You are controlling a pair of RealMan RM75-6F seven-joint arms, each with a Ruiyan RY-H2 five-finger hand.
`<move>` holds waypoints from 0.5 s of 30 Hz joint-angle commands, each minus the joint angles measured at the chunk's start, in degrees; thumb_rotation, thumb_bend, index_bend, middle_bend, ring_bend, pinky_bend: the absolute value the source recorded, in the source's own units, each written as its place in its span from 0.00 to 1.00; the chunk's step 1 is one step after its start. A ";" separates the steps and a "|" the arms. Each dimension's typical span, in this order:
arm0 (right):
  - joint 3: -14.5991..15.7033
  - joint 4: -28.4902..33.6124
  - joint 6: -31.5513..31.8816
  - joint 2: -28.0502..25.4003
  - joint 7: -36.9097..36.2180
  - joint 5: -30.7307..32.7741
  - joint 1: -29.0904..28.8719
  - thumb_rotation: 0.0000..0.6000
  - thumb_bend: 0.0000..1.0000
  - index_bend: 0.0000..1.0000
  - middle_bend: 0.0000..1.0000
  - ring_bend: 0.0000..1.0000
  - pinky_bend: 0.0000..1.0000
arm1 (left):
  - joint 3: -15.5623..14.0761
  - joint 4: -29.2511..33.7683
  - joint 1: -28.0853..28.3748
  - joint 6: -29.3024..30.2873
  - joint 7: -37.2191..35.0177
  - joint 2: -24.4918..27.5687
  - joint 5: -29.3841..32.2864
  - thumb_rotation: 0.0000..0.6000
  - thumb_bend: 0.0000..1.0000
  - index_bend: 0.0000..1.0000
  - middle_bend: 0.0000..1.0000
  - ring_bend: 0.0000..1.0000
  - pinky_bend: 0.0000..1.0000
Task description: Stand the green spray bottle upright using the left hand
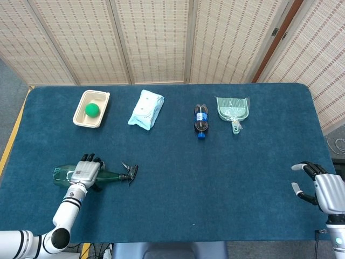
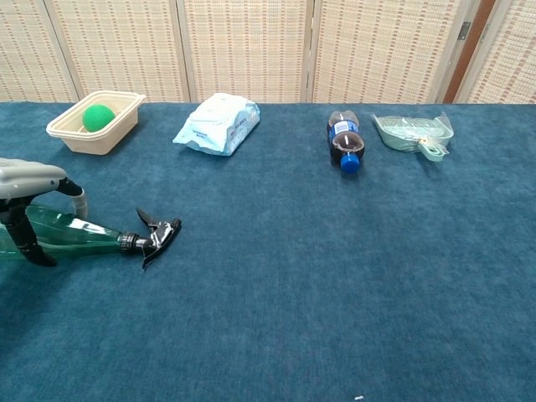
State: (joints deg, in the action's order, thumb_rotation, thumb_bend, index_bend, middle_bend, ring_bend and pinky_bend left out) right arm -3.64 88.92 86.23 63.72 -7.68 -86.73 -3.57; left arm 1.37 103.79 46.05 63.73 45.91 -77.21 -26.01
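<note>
The green spray bottle (image 1: 110, 175) (image 2: 75, 232) lies on its side at the table's near left, its black trigger head (image 1: 129, 172) (image 2: 156, 234) pointing right. My left hand (image 1: 85, 171) (image 2: 29, 188) arches over the bottle's body. Its fingers reach past the far side and the thumb (image 2: 25, 243) comes down on the near side, with no firm grip showing. The bottle's base pokes out to the left of the hand. My right hand (image 1: 318, 186) hovers at the near right table edge, fingers apart and empty; the chest view does not show it.
Along the far side lie a beige tray (image 1: 82, 117) (image 2: 63, 127) with a green ball (image 1: 92, 109), a white wipes pack (image 1: 146, 109) (image 2: 217, 124), a dark soda bottle (image 1: 201, 120) (image 2: 342, 137) on its side and a pale green dustpan (image 1: 233, 109) (image 2: 410, 130).
</note>
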 commanded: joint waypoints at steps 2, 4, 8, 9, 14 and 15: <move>0.01 -0.05 -0.10 0.00 -0.08 0.03 0.00 1.00 0.24 0.42 0.40 0.38 0.81 | -0.15 -0.85 0.27 0.23 0.35 -0.66 0.46 1.00 0.00 0.33 0.21 0.00 0.00; 0.01 -0.12 -0.18 0.02 -0.12 0.07 -0.01 1.00 0.24 0.42 0.40 0.38 0.81 | -0.18 -1.10 0.38 0.21 0.45 -0.86 0.71 1.00 0.00 0.34 0.23 0.00 0.00; 0.10 -0.21 -0.37 0.17 -0.17 0.15 0.03 1.00 0.24 0.42 0.40 0.38 0.81 | -0.11 -1.28 0.55 0.07 0.27 -1.31 0.67 1.00 0.00 0.34 0.23 0.01 0.00; 0.11 -0.24 -0.42 0.21 -0.18 0.17 0.02 1.00 0.24 0.42 0.40 0.38 0.81 | -0.09 -1.31 0.59 0.09 0.22 -1.41 0.54 1.00 0.00 0.34 0.23 0.01 0.00; 0.16 -0.32 -0.52 0.29 -0.19 0.18 0.06 1.00 0.24 0.42 0.40 0.38 0.81 | -0.10 -1.52 0.78 0.34 0.26 -1.95 0.08 1.00 0.00 0.35 0.24 0.02 0.00; 0.16 -0.36 -0.53 0.31 -0.19 0.20 0.07 1.00 0.24 0.42 0.40 0.38 0.81 | -0.13 -1.61 0.84 0.49 0.38 -2.08 0.01 1.00 0.00 0.36 0.24 0.04 0.00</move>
State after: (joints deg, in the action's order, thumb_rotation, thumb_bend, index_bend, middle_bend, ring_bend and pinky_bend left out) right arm -3.49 88.56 85.71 64.03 -7.87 -86.53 -3.50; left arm 1.26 102.22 46.85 64.16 46.23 -79.24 -25.96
